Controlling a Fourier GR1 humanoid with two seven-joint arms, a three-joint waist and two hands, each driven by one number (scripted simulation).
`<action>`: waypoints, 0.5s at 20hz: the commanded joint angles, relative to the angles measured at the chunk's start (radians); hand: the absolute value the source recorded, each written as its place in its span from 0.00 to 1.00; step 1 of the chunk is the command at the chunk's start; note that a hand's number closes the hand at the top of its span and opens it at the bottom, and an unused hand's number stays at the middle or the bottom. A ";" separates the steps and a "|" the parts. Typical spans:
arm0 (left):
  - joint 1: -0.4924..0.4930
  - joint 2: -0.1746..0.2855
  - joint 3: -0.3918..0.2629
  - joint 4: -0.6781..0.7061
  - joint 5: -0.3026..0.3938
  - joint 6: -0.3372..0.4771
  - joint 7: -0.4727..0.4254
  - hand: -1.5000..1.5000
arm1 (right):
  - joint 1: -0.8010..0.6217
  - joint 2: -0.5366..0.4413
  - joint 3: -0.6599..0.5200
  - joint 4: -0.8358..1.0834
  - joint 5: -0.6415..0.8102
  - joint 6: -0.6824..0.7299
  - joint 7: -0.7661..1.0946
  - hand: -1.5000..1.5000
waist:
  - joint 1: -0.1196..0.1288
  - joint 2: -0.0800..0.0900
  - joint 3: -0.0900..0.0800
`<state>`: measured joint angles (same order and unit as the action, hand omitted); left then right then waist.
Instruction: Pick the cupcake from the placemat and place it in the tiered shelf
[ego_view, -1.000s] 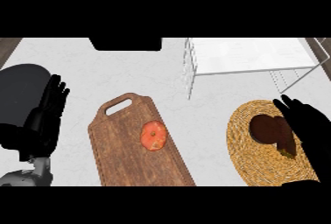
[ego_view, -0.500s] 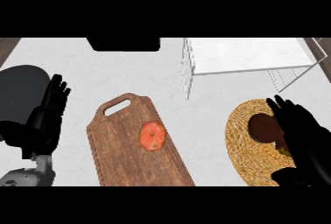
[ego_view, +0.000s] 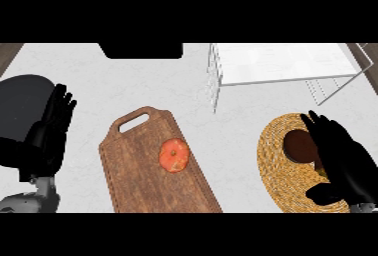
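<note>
Counter bears cutting board, placemat and tiered shelf.

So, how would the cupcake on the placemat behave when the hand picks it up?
The cupcake looks small and round, so probably light. Its brown top seems soft; the right hand might dent it. The woven placemat looks rough, so it likely will not slide if nudged.

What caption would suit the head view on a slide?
Open black right hand partly covers the brown cupcake on the round woven placemat; white wire tiered shelf beyond, left hand resting open.
</note>
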<state>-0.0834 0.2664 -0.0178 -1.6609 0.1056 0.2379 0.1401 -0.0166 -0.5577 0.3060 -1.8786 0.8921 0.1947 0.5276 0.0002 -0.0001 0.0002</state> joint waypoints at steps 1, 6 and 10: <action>0.018 -0.050 -0.016 -0.029 -0.042 0.011 0.006 0.50 | 0.009 0.018 -0.074 0.024 0.010 0.033 -0.074 0.00 | -0.001 0.000 0.000; -0.003 -0.012 0.033 -0.090 -0.033 -0.014 0.088 0.50 | -0.029 0.109 -0.041 0.123 0.084 -0.055 -0.129 0.00 | 0.001 0.000 0.000; 0.021 -0.051 0.014 -0.083 -0.074 -0.016 0.071 0.50 | -0.032 0.170 -0.036 0.157 0.136 -0.060 -0.153 0.00 | 0.001 0.000 0.000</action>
<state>-0.0539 0.2230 -0.0077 -1.7160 0.0581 0.2168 0.1681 -0.0428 -0.4596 0.2378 -1.7325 0.9686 0.1450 0.3667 0.0010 -0.0003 0.0001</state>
